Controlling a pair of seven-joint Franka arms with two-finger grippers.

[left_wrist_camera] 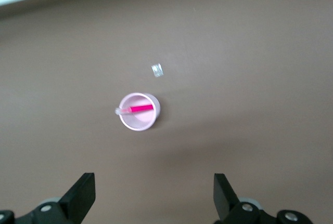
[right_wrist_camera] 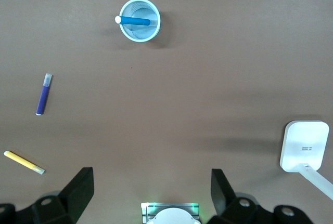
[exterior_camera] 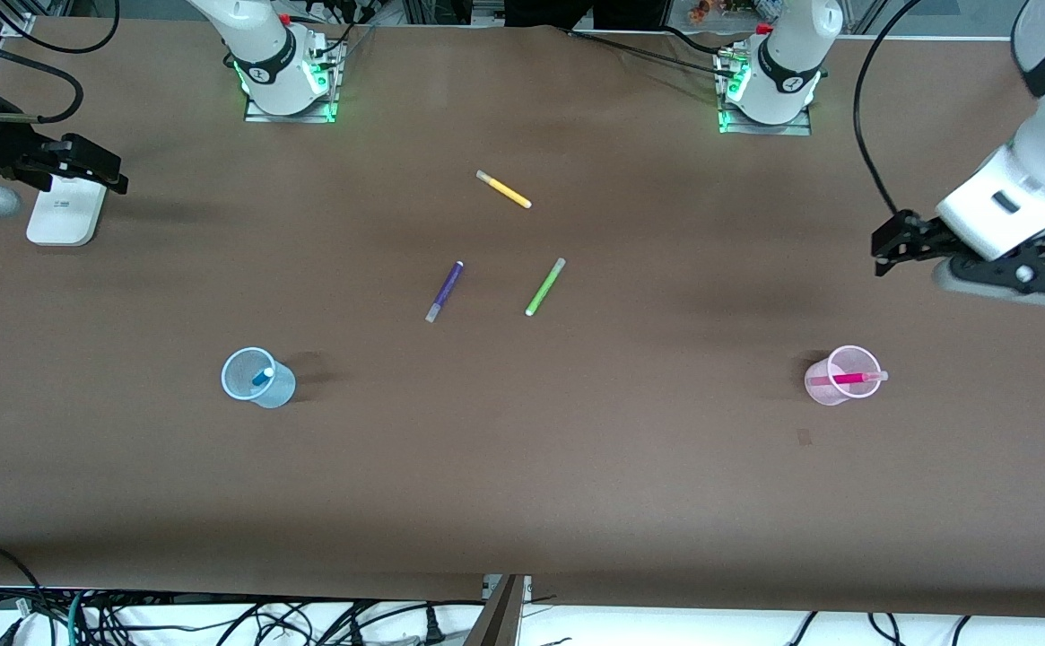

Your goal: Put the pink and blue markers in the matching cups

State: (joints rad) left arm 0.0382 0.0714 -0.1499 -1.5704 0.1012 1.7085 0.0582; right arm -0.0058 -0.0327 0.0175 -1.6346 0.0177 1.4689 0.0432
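The light blue cup (exterior_camera: 257, 378) stands toward the right arm's end of the table with the blue marker (exterior_camera: 262, 377) leaning inside it. Both show in the right wrist view, cup (right_wrist_camera: 151, 29) and marker (right_wrist_camera: 134, 21). The light pink cup (exterior_camera: 836, 375) stands toward the left arm's end and holds the pink marker (exterior_camera: 854, 379). Both show in the left wrist view, cup (left_wrist_camera: 138, 122) and marker (left_wrist_camera: 141, 108). My left gripper (exterior_camera: 885, 247) (left_wrist_camera: 154, 182) is open and empty, up over bare table. My right gripper (exterior_camera: 100, 169) (right_wrist_camera: 151, 180) is open and empty, up over bare table.
A yellow marker (exterior_camera: 504, 189), a dark purple marker (exterior_camera: 444, 292) and a green marker (exterior_camera: 545, 287) lie loose mid-table. A white device (exterior_camera: 63, 208) sits at the right arm's end. A small clear scrap (left_wrist_camera: 157, 70) lies by the pink cup.
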